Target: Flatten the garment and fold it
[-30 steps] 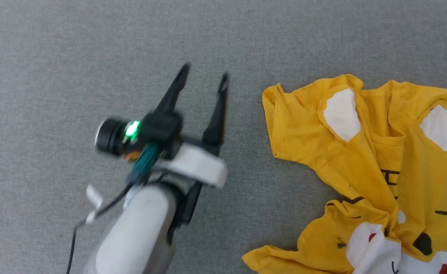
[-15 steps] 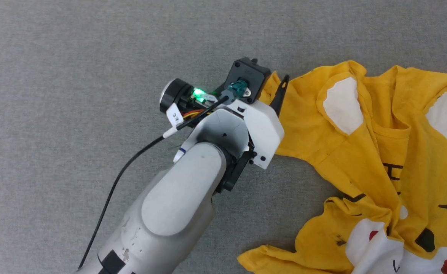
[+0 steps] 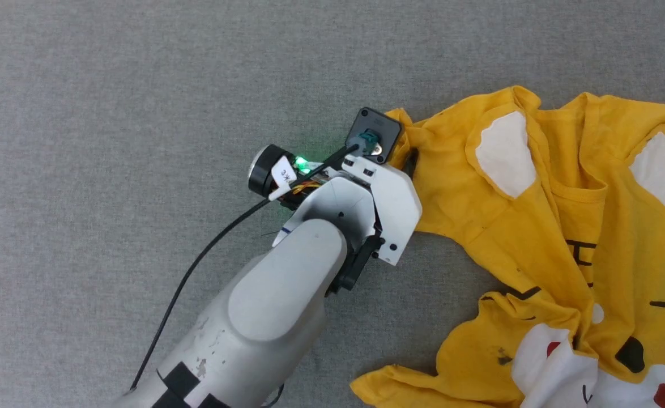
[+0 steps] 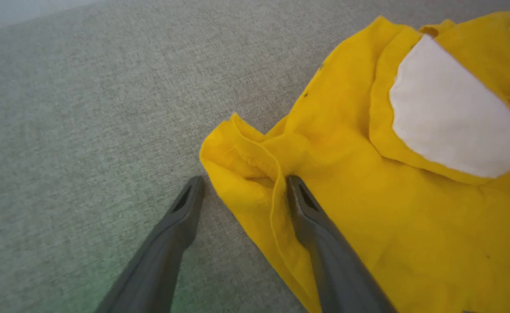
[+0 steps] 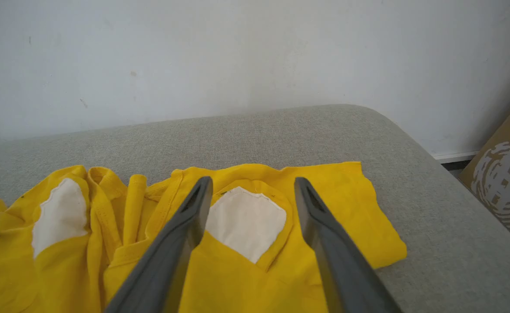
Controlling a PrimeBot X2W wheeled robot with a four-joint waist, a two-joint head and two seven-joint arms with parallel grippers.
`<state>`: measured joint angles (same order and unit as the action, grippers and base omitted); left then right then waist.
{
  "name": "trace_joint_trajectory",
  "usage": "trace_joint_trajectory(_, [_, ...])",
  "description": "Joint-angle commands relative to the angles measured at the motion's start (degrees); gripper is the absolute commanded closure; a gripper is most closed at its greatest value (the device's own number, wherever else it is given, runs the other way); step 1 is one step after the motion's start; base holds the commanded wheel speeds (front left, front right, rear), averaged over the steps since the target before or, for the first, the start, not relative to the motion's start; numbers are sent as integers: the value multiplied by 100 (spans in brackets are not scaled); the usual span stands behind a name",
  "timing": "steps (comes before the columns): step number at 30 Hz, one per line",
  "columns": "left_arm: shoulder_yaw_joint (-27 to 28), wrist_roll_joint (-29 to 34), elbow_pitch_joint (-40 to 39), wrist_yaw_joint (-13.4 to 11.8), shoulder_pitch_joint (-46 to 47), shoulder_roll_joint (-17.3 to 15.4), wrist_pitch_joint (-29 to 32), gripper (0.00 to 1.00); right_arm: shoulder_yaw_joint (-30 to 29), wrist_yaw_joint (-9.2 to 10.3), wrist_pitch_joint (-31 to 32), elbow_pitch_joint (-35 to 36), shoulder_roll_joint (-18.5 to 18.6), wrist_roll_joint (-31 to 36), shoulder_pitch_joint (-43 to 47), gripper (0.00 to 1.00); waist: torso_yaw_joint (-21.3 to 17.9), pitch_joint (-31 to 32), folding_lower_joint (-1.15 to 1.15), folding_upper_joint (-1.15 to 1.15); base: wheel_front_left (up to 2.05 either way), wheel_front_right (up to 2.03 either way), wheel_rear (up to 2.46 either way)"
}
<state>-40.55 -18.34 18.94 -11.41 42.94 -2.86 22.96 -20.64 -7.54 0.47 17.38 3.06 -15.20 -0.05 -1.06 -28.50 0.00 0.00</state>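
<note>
Support: grey woven-fabric upholstered surface [image 3: 140, 85], flat, with one rounded corner. Lying directly on it: bright yellow cotton T-shirt [image 3: 542, 238] with white patches and cartoon face print, crumpled, heavily creased, sleeve hem folded over at its left edge.

One garment [image 3: 536, 243], two pincers [image 4: 244, 180] [image 5: 253, 180], one cardboard panel [image 5: 502, 191].

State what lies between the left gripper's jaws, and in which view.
A bunched yellow corner of the garment lies there, the left gripper open; left wrist view.
</note>
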Motion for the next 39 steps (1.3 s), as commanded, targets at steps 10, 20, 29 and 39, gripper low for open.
trace_joint_trajectory(10, [-256, -471, 311, 47, 97, -2, 319, 100, 66, 5, -27, -116, -18, -87, -170, 0, -57, -7, 0, 0, 0, 0, 0])
trace_joint_trajectory(20, [152, -743, -178, -117, 3, -76, -574, 100, 51, 5, -20, -188, -18, -36, -107, 0, 56, 137, 0, 0, 0, 0, 0])
trace_joint_trajectory(29, [1342, -1345, -1804, -861, -1713, -861, -1250, 100, 62, 5, 132, -108, -18, 58, 17, 0, 251, 339, 0, 0, 0, 0, 0])
trace_joint_trajectory(39, [2658, -1820, -3274, -1504, -3681, -1523, -1769, 100, 35, 5, 375, 29, -18, 155, 139, 0, 507, 409, 0, 0, 0, 0, 0])
